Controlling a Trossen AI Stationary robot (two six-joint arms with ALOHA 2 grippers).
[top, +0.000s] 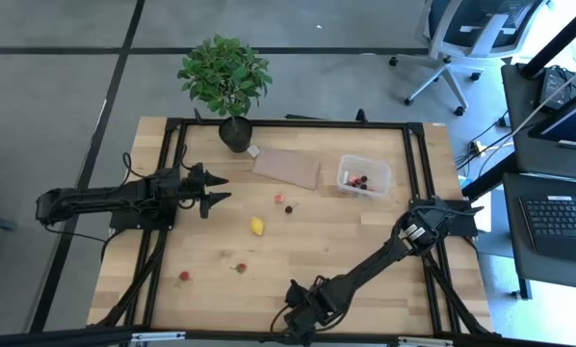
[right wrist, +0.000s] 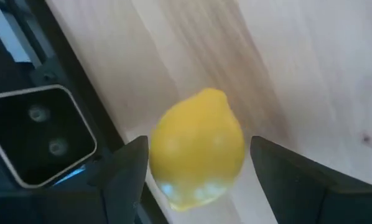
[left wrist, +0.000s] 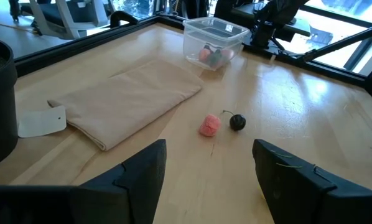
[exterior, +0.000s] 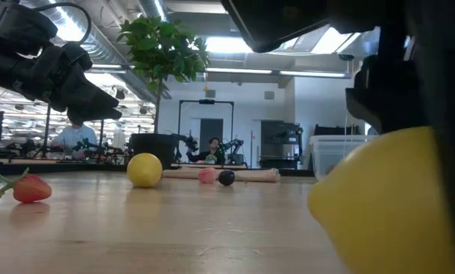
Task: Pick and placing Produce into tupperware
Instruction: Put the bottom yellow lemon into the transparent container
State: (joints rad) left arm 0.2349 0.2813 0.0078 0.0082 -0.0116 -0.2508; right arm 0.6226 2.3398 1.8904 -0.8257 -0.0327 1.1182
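Right end effector at the worktop's near edge, fingers apart around a yellow lemon (contact unclear). Left end effector open, hovering. Tupperware at far right holds berries.

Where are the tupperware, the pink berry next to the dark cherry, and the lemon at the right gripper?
tupperware [top: 364, 175]: high view, on its near wall.
pink berry [left wrist: 209, 125]: left wrist view, centre of the fruit.
lemon [right wrist: 197, 146]: right wrist view, middle of its yellow skin, between the open fingers.
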